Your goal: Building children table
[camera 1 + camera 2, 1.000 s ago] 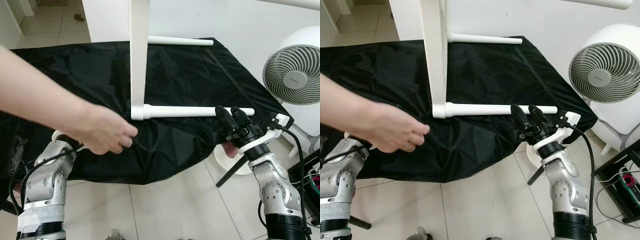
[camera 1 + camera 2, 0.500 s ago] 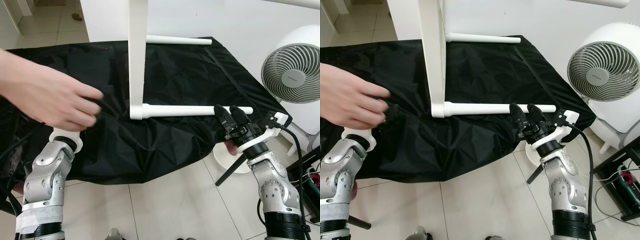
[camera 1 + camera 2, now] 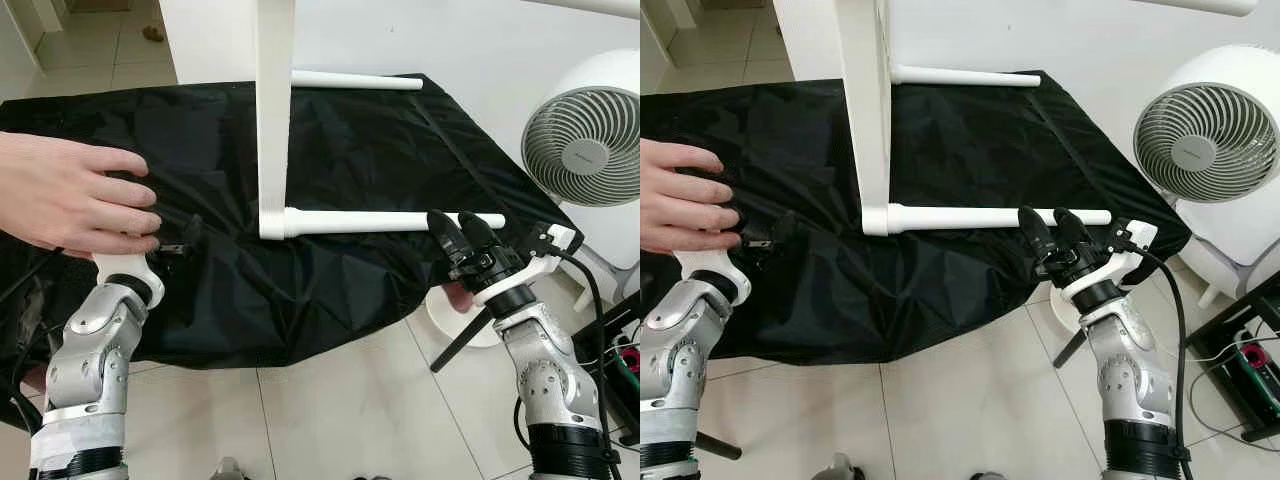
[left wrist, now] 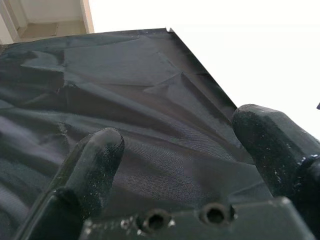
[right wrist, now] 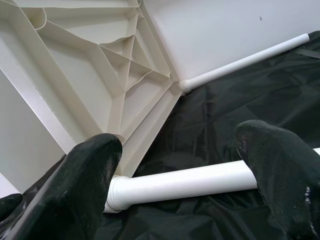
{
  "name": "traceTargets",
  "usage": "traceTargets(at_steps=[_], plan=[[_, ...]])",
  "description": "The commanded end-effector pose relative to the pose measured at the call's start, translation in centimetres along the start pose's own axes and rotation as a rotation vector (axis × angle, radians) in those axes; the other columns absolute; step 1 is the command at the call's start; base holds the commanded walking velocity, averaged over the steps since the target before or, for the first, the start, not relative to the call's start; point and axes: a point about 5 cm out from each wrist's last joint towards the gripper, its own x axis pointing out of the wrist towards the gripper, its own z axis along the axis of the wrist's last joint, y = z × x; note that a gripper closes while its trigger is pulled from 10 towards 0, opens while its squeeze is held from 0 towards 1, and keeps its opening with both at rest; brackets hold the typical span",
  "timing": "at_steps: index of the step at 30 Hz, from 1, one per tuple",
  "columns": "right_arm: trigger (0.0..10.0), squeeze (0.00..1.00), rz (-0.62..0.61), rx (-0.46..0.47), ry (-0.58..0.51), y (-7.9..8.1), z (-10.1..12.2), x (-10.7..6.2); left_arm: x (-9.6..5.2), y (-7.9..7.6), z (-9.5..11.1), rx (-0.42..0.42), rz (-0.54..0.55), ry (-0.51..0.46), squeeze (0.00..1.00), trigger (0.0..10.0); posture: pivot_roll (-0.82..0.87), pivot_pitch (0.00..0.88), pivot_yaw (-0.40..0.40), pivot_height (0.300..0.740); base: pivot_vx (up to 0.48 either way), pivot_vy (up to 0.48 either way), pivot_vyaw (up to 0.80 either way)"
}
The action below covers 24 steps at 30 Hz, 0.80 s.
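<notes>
The white table top stands on its edge on a black cloth. Two white legs stick out of it to the right, a near leg and a far leg. My right gripper is open just in front of the near leg's free end, and the leg runs across between its fingers. My left gripper is open over the cloth at the left. A person's hand lies on top of it, hiding most of it in the eye views.
A white fan stands at the right, its round base beside my right arm. A black rack with cables is at the far right. The cloth's front edge hangs over tiled floor.
The person's hand has drawn back to the left, from the cloth's front middle to above my left gripper. My left arm has stayed at the same height. The right gripper has stayed put.
</notes>
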Motion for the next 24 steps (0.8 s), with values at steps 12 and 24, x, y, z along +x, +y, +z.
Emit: traceTargets(at_steps=[12,24], plan=[[10.0,0.0,-0.005,-0.019,-0.001,-0.39,0.32,-0.05,-0.22,0.2,0.08,0.002,0.01,-0.003,0.0,10.0,0.09,0.115,-0.041,0.74,0.0,0.0,0.0],[10.0,0.0,-0.006,-0.02,-0.001,-0.49,0.34,-0.03,-0.19,0.2,0.23,0.005,0.011,-0.008,0.0,10.0,0.1,0.12,-0.042,0.74,0.0,0.0,0.0]])
